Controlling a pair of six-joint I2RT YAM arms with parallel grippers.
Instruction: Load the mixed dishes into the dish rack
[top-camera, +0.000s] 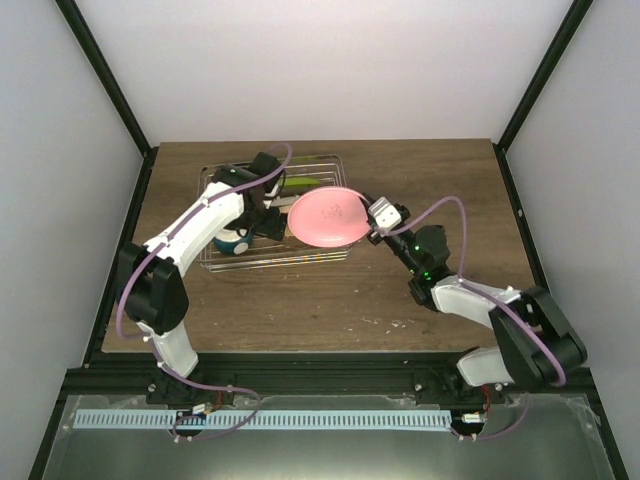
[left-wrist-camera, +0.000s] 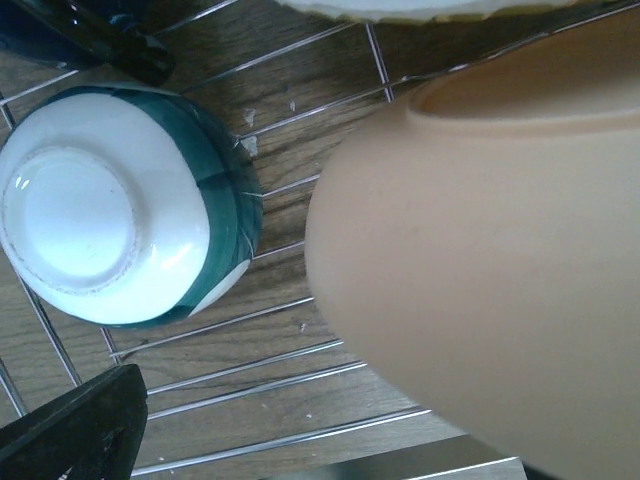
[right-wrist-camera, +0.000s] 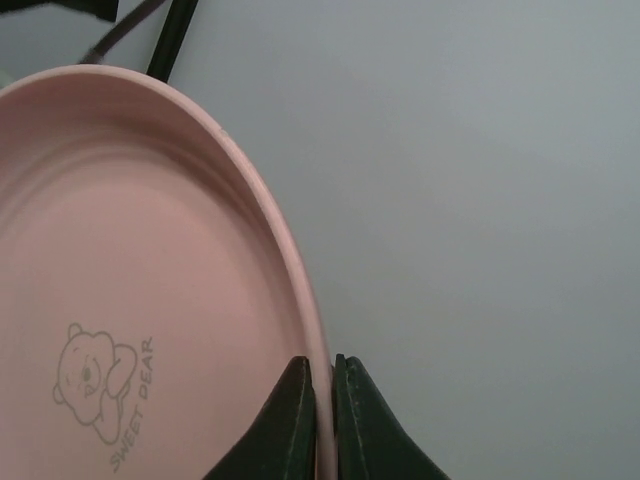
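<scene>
Matching kit here: left arm (top-camera: 195, 225) and right arm (top-camera: 470, 298) show white shells between chunky black joints, a lavender cable (top-camera: 447, 201) trailing along each, a green light (top-camera: 428, 268) on the right; right gripper (right-wrist-camera: 322, 365) has dark tapered fingers (right-wrist-camera: 290, 425).

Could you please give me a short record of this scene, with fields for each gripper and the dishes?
pink plate: tilted, over the right half of the dish rack
right gripper: shut on the pink plate, at its rim
left gripper: open, empty, over the rack by the bowl
bowl: upside down in the rack
green plate: in the rack, far side
mug: in the rack, beside the bowl
</scene>
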